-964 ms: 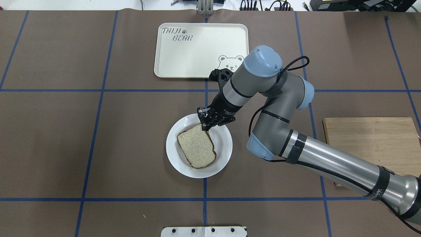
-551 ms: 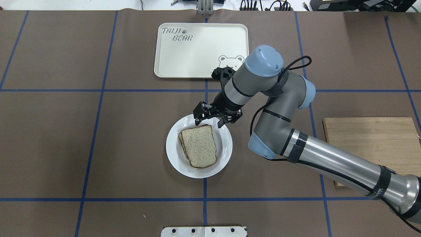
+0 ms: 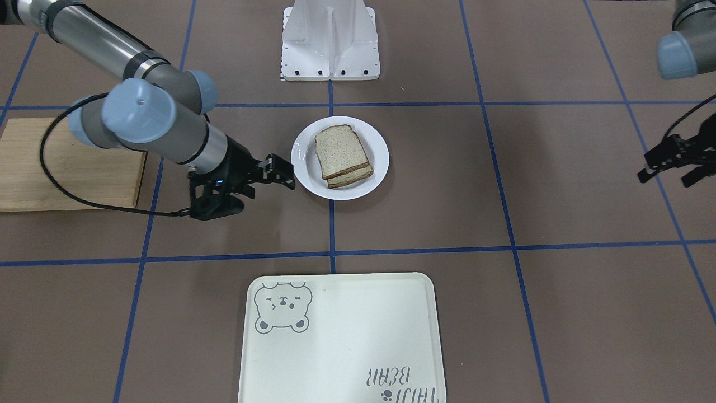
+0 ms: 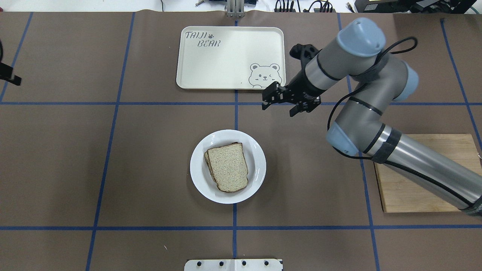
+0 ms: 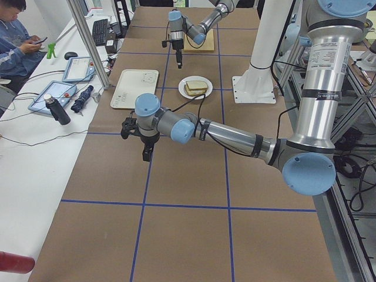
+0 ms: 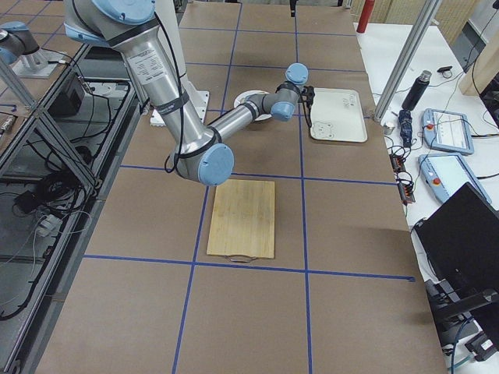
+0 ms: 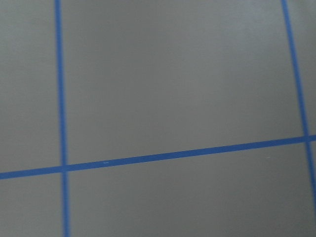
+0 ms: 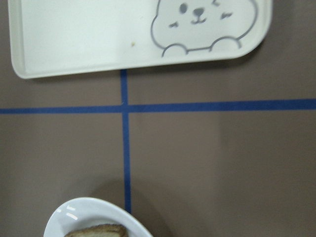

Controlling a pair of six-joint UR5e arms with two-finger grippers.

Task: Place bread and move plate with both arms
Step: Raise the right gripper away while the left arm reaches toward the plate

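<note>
Bread (image 4: 228,165): upper slice of a two-slice stack, lying flat on the white plate (image 4: 199,184) at table centre. Right gripper (image 4: 278,110): jaws spread, empty, hovering between plate and bear tray (image 4: 226,56), clear of the rim. Left gripper (image 3: 664,180): spread, empty, well apart from the plate. Handling advice: pinch opposite rims, keep level, move both arms together.

The table (image 4: 113,169) is covered in brown sheeting, divided into a grid by blue tape lines (image 4: 56,103). Lying directly on it are a round white plate (image 4: 257,171) on the centre line, a cream tray (image 4: 226,56) (bear drawing in one corner) beyond it, and a wooden board (image 4: 425,150) towards the robot's right. A white base stand (image 3: 330,39) sits at the robot's edge.
</note>
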